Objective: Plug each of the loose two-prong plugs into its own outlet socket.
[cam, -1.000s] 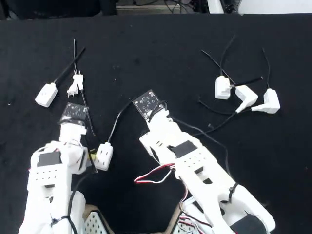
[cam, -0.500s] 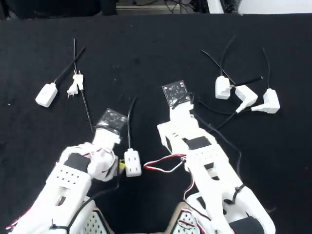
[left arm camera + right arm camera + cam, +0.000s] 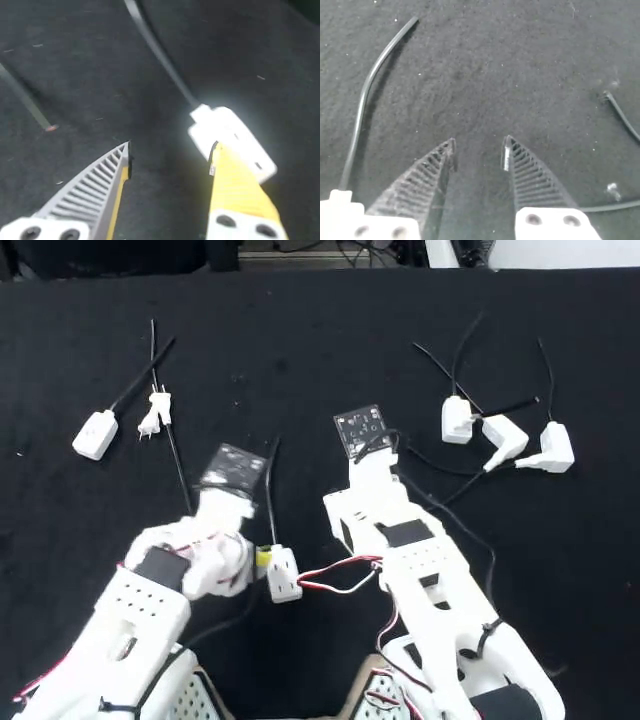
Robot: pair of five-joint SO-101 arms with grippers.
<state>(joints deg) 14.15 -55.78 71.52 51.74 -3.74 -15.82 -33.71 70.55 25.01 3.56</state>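
In the left wrist view my left gripper (image 3: 170, 152) is open, with bare cloth between its fingers. A white outlet socket (image 3: 231, 136) on a black cord lies against the outer side of the yellow finger (image 3: 235, 190). From above, that socket (image 3: 283, 573) sits just right of the left gripper (image 3: 258, 558). My right gripper (image 3: 479, 148) is open over bare cloth near the table's middle, under its camera board (image 3: 362, 430). A loose two-prong plug (image 3: 153, 415) lies at the far left beside another white socket (image 3: 95, 434).
Three white sockets or plugs (image 3: 457, 420) (image 3: 503, 437) (image 3: 553, 448) with black cords cluster at the back right. Thin black cords (image 3: 440, 490) trail across the cloth near the right arm. A cord (image 3: 365, 95) runs past the right gripper.
The left arm swung right, and the white socket beside it shifted right with it. The right arm also swung right, then stayed still over the last half second.
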